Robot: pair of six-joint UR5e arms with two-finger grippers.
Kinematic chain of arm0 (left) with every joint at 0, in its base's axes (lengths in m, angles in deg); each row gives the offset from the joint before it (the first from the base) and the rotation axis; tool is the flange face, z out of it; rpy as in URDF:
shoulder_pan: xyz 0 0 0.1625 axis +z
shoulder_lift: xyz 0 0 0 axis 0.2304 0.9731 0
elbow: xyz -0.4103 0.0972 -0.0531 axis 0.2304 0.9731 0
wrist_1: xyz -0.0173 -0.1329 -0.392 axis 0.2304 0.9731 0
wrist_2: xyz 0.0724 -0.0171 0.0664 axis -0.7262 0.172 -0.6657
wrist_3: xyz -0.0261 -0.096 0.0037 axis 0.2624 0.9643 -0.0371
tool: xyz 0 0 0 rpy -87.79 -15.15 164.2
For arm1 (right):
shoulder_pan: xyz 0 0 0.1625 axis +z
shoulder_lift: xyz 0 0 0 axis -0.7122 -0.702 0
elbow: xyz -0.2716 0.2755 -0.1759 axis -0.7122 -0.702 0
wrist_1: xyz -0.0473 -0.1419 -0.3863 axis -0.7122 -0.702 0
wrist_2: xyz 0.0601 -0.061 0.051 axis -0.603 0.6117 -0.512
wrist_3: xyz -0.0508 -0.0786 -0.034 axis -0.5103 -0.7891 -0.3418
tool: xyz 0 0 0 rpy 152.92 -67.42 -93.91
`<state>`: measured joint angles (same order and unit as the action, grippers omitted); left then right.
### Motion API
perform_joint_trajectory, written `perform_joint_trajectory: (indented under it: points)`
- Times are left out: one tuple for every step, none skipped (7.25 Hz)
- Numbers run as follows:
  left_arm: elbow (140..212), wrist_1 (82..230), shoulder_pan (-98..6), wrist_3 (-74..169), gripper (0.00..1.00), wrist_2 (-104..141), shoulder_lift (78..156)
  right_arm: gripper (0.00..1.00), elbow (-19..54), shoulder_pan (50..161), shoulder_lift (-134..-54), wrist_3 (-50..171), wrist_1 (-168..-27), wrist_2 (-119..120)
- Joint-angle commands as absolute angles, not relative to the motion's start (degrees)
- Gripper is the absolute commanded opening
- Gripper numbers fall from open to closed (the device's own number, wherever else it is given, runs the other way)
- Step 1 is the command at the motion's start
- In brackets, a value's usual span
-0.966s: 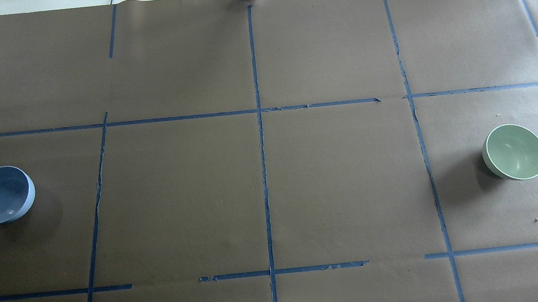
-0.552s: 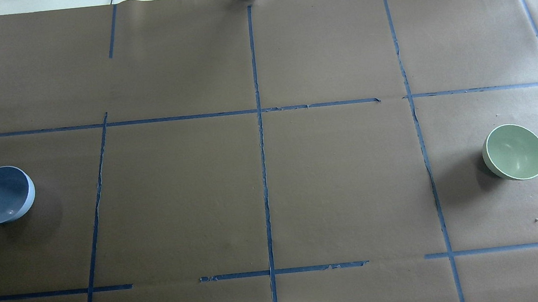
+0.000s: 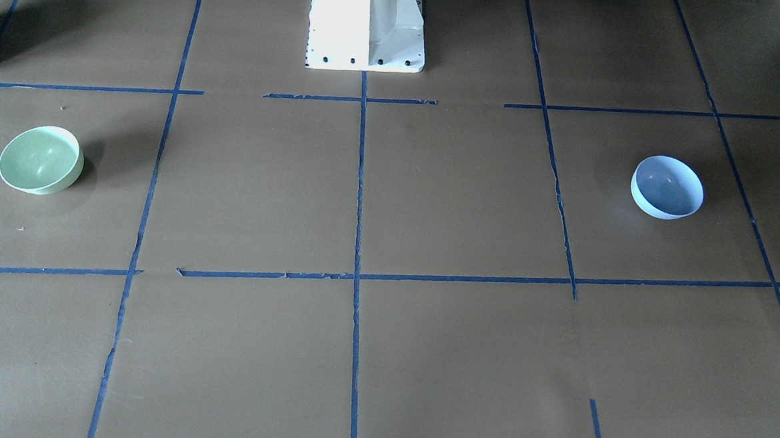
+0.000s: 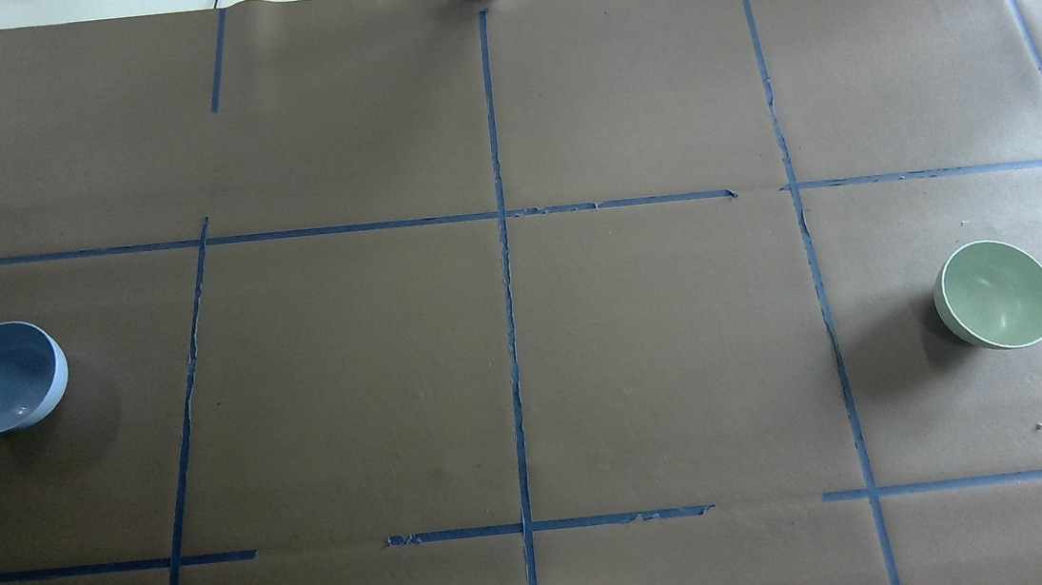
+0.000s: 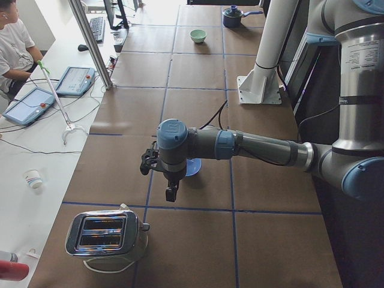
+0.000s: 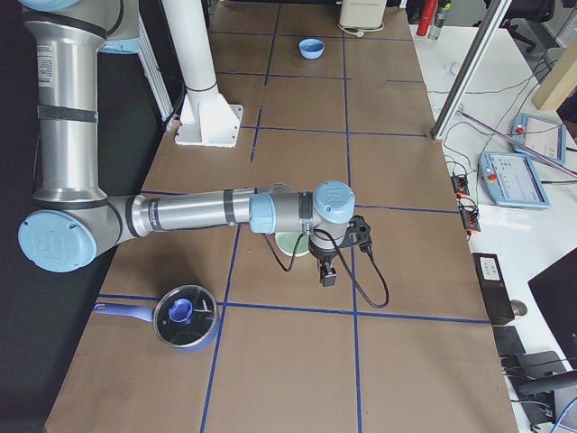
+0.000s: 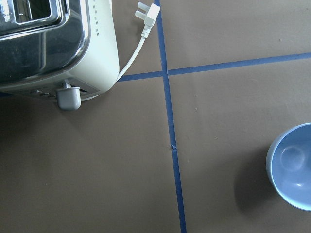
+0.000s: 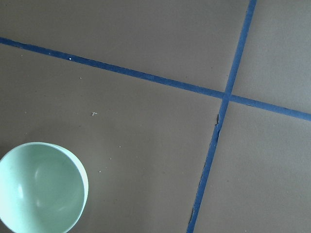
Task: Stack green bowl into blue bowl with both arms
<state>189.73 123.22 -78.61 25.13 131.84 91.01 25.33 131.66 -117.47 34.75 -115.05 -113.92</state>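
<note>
Overhead: green bowl [image 4: 996, 294] at 3 o'clock, blue bowl [image 4: 3, 377] at 9 o'clock (one per arm, likely); left gripper [image 5: 171, 193], right gripper [image 6: 326, 273] hover near own bowls, finger state: cannot tell

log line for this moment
stage: unstacked; green bowl: upright, robot's right; blue bowl: upright, robot's left; left gripper, right gripper: each beside its bowl, state unclear
</note>
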Motion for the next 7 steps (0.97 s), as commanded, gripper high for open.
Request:
perform_joint_trajectory:
  points:
    - [186.28, 130.56, -78.52, 25.07, 1.00, 135.81, 88.92, 1.00, 25.02, 131.63, -117.43, 34.77, -115.05, -113.92]
    - [185.56, 132.17, -74.96, 30.56, 1.00, 141.41, 88.74, 1.00, 24.41, 131.54, -117.26, 34.68, -114.96, -113.92]
    - [185.29, 133.31, -67.26, 39.66, 1.00, 141.29, 89.70, 1.00, 23.97, 131.37, -117.08, 34.68, -114.96, -113.92]
    - [183.64, 138.46, -62.49, 45.32, 1.00, 140.07, 90.49, 1.00, 23.80, 131.28, -117.08, 34.68, -114.96, -113.92]
    - [180.14, 146.25, -59.92, 48.59, 1.00, 139.80, 90.50, 1.00, 23.71, 130.76, -117.08, 34.59, -114.96, -113.92]
    - [175.06, 153.73, -56.15, 54.28, 1.00, 139.71, 91.37, 1.00, 22.66, 130.58, -116.64, 34.59, -114.96, -113.92]
    - [170.14, 158.68, -54.55, 59.30, 1.00, 140.05, 94.60, 1.00, 22.39, 130.49, -116.55, 34.59, -114.96, -113.92]
